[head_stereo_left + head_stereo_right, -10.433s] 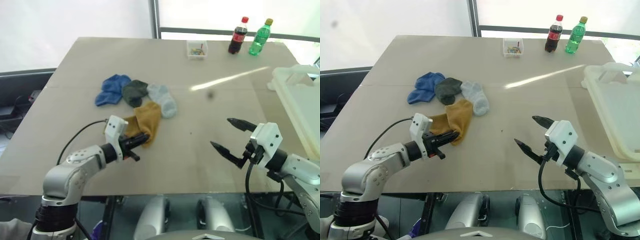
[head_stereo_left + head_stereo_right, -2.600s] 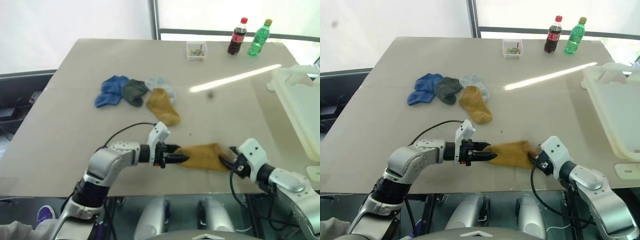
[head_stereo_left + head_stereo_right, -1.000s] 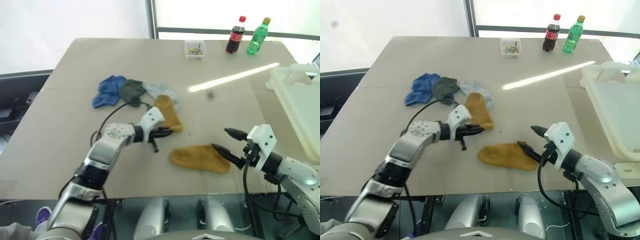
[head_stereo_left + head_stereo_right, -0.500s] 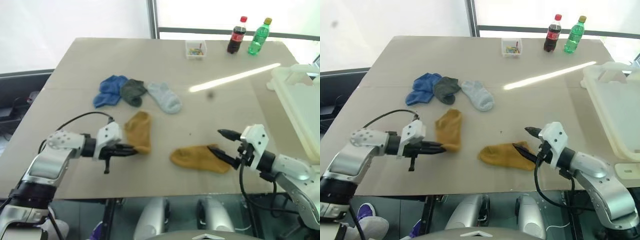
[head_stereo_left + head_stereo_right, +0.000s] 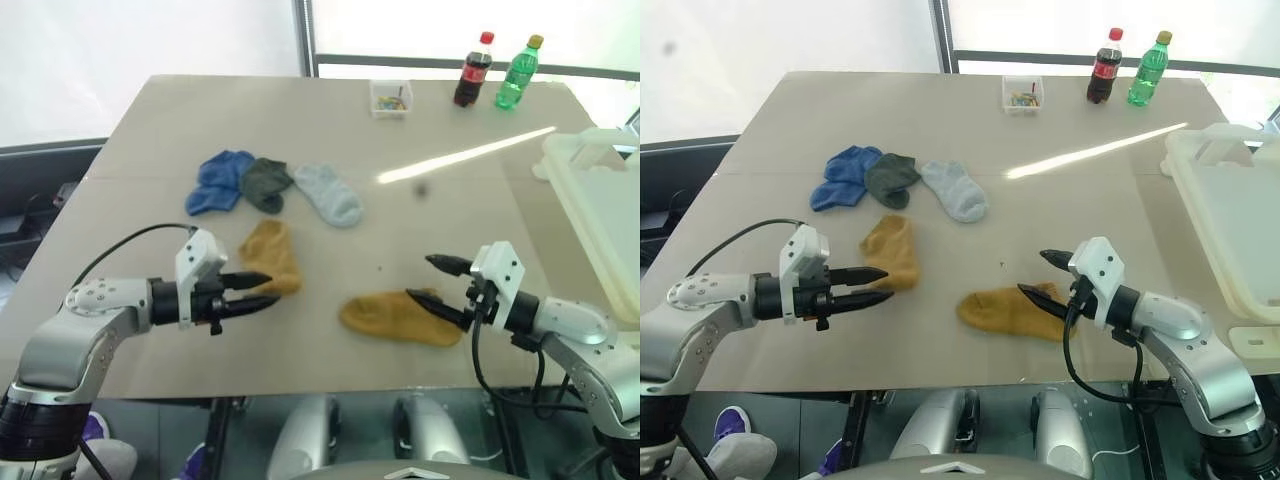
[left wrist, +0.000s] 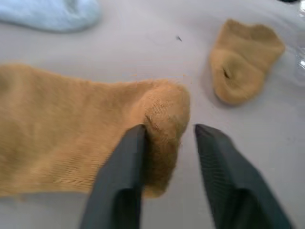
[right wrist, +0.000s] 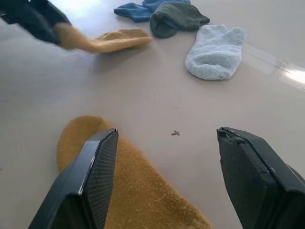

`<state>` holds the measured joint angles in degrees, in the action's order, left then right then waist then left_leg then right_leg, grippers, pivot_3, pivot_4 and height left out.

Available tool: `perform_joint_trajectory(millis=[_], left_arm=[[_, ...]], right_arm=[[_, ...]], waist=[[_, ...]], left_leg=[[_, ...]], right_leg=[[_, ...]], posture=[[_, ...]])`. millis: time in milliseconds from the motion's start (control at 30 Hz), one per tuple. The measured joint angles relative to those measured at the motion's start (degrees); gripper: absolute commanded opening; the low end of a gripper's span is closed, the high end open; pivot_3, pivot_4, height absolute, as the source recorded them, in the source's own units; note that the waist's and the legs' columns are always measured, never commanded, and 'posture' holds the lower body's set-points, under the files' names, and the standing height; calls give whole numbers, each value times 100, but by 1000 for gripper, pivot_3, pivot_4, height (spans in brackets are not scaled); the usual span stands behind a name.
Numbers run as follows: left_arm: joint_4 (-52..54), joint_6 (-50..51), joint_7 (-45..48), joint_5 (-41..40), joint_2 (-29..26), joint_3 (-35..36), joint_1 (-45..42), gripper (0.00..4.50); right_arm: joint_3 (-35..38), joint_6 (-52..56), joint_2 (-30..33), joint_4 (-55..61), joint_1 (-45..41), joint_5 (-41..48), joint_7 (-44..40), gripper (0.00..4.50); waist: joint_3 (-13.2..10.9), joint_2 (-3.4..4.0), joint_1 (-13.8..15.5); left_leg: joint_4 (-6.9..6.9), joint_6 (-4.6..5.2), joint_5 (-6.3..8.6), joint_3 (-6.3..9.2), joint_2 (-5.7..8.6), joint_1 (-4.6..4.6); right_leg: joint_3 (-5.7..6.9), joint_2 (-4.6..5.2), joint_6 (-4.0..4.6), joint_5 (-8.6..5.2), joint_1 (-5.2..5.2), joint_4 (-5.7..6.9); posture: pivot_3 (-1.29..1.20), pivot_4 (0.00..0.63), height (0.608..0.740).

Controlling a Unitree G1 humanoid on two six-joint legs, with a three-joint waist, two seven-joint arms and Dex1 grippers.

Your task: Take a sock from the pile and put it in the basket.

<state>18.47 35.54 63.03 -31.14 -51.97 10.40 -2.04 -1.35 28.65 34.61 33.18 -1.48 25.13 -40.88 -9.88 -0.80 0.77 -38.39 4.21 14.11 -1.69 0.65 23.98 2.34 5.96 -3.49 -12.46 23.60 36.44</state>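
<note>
The pile holds a blue sock [image 5: 218,180], a dark green sock [image 5: 265,182] and a pale grey sock [image 5: 330,195] side by side on the table. A mustard sock [image 5: 270,258] lies just in front of them, its near end raised off the table. My left gripper [image 5: 272,288] is open, its fingers standing on either side of that sock's near end, one finger against it. A second mustard sock [image 5: 395,317] lies near the front edge. Low over its right end my right gripper [image 5: 418,278] is open and empty. The white basket [image 5: 600,190] stands at the table's right edge.
A small clear box [image 5: 391,98] of colourful bits, a cola bottle [image 5: 472,72] and a green bottle [image 5: 518,75] stand at the back. A white flat piece [image 5: 1250,340] lies in front of the basket. Bare tabletop stretches between the socks and the basket.
My left gripper, shut on the mustard sock, dragged it out of the pile toward the front left and has now opened. The right gripper has hardly moved.
</note>
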Motion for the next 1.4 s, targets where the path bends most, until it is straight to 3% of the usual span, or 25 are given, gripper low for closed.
perform_joint_trajectory(millis=[167, 300, 433, 467, 667, 800, 867, 900, 1000, 1067, 1200, 1400], left_arm=[[-4, 129, -172, -82, 27, 112, 2, 3072], [-186, 1225, -1544, -285, 474, 436, -919, 3072], [9, 2570, -3523, -41, 1548, 361, -1744, 3072], [12, 2617, -3577, -37, 1582, 345, -1766, 3072], [126, 4017, -5325, 320, 3011, 258, -2558, 3072], [119, 4451, -5980, 713, 3421, 202, -2709, 3072], [108, 4517, -6223, 948, 3503, 59, -2723, 2537], [108, 4516, -6256, 988, 3519, 38, -2725, 2361], [15, 4329, -6314, 1207, 3545, -157, -2726, 1131], [-110, 4084, -6173, 1265, 3459, -301, -2713, 56], [-372, 3131, -5079, 1263, 2739, -886, -2516, 56], [-803, 751, -2058, 1257, 1009, -1911, -2166, 56]], right_arm=[[-37, -1, -3, -10, -14, -34, 11, 3359], [-66, -3, -20, -7, -17, -90, 53, 3359], [-98, -2, -62, 4, 3, -160, 137, 3359], [-100, -3, -66, 4, 0, -162, 138, 3359], [-104, -15, -82, 9, 24, -214, 146, 3359], [-103, -16, -82, 11, 33, -234, 151, 3359], [-103, -15, -82, 13, 43, -241, 155, 3359], [-103, -15, -82, 13, 43, -241, 155, 3359], [-101, -15, -81, 13, 59, -245, 157, 3359], [-101, -15, -81, 13, 64, -247, 158, 3359], [-85, -15, -80, 22, 118, -252, 193, 3359], [-37, -13, -88, 51, 168, -247, 282, 3359]], waist=[[-1, 1, 10], [-2, -5, 23], [-4, -16, 13], [-5, -19, 12], [-11, -31, 11], [-11, -31, -14], [-10, -32, 6], [-9, -32, 6], [-8, -32, 8], [-8, -32, 21], [-8, -32, 14], [-11, -28, 3]], left_leg=[[-1, 0, 0, 0, 2, -1], [-5, -2, -3, 9, 8, -1], [-7, -26, -18, 5, 19, -2], [-7, -26, -18, 5, 20, -2], [-9, -31, -21, 7, 18, -4], [-7, -34, -22, 4, 15, -8], [-6, -37, -24, 5, 14, -10], [-6, -37, -24, 5, 14, -11], [-7, -38, -25, 4, 15, -12], [-7, -40, -26, 5, 15, -12], [-5, -42, -26, 2, 15, -11], [1, -43, -25, -7, 11, -10]], right_leg=[[-2, 2, 7, -4, -2, -1], [7, -17, -19, 10, -5, 7], [-1, -17, -22, 12, -10, 20], [-1, -17, -22, 12, -9, 22], [-2, -25, -21, 12, -8, 31], [-9, -31, -20, 11, -7, 32], [-9, -32, -20, 11, -9, 33], [-10, -32, -20, 11, -9, 33], [-12, -30, -20, 11, -9, 33], [-11, -30, -19, 11, -9, 33], [-13, -26, -17, 11, -5, 33], [-13, 4, 10, -4, 4, 27]], posture=[[0, 150, 729], [0, 150, 729], [0, 150, 729], [0, 150, 729], [0, 150, 729], [0, 150, 729], [0, 150, 729], [0, 150, 729], [0, 150, 729], [0, 150, 729], [0, 150, 729], [0, 150, 729]])
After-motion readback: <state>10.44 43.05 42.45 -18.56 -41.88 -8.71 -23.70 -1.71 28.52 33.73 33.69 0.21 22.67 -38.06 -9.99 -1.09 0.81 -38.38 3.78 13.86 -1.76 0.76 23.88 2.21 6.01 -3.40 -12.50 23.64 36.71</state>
